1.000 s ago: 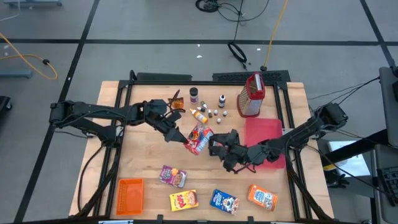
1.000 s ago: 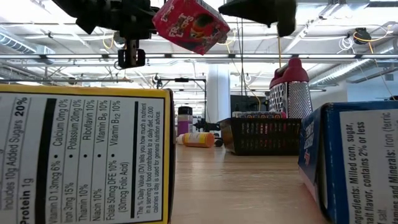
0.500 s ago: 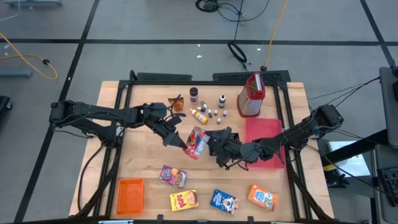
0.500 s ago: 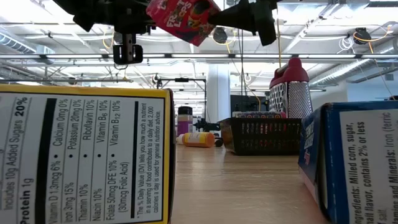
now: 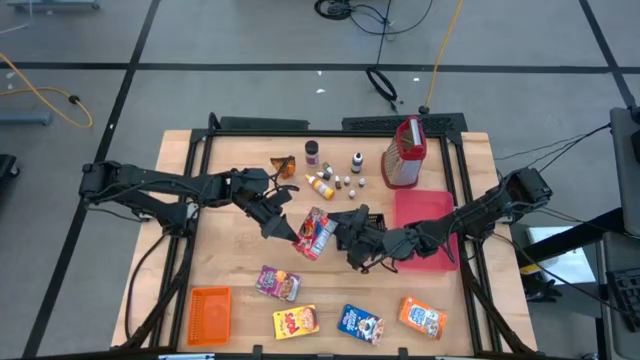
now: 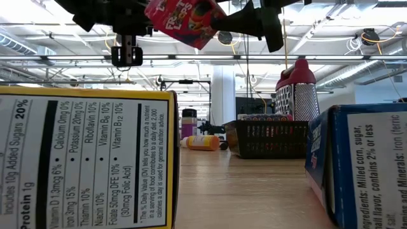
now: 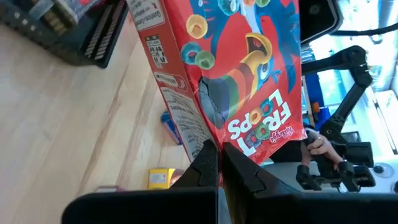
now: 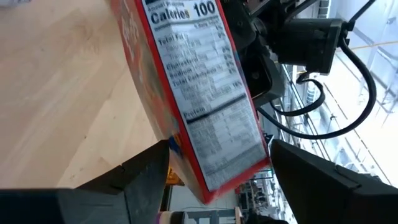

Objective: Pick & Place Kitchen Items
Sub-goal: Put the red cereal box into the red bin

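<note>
Mid-table, left end effector (image 5: pixel 290 228) half-hidden behind red cereal box (image 5: pixel 316 232).

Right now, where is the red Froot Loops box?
The red box is up in the air over the table's middle, between both arms; the left fingers pinch it, and the right fingers are open around it.

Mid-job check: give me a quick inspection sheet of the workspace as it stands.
Surface: wooden table, bare in the middle.
Job's things: red box held in the air between both arms; four boxes along the near edge; small bottles at the far side.
Clutter: grater, red tray, orange crate, black basket.
Grippers: left gripper shut on red box; right gripper open around it.
Cables: yellow and black cables on the floor beyond the table.
Surroundings: a person's hand in the room.
</note>
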Available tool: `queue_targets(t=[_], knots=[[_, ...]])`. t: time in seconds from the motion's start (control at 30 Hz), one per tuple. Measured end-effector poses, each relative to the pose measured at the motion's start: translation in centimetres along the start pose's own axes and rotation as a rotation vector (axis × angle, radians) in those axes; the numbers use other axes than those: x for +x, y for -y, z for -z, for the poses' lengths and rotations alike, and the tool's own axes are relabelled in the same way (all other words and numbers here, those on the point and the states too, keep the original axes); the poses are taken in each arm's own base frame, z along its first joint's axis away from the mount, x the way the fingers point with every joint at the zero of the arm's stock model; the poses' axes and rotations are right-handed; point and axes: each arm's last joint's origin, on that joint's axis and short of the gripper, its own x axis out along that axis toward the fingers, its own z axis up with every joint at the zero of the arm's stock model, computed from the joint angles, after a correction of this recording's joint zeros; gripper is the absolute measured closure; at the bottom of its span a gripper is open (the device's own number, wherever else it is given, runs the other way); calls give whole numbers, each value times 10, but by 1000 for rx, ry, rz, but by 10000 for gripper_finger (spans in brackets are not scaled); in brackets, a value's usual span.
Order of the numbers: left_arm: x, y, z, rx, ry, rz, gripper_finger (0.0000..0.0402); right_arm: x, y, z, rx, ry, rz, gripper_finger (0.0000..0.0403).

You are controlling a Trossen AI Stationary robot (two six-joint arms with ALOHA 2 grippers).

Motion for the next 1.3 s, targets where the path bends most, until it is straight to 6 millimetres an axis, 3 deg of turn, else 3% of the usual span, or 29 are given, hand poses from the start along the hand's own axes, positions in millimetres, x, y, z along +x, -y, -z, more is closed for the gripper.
queue_targets(t=[0.47,0.93,1.07,1.3], knots=[[2,0,3,-21,-20,-7,401,1,-5,-2,-21,64,-47,133],[7,5,10,-18,-51,3,401,34,-16,-25,-90,-18,-69,134],[7,5,10,-9,-45,0,401,36,-19,-24,-106,-74,-62,153],[6,5,9,24,-31,3,399,33,-17,-25,-90,-120,-38,223]])
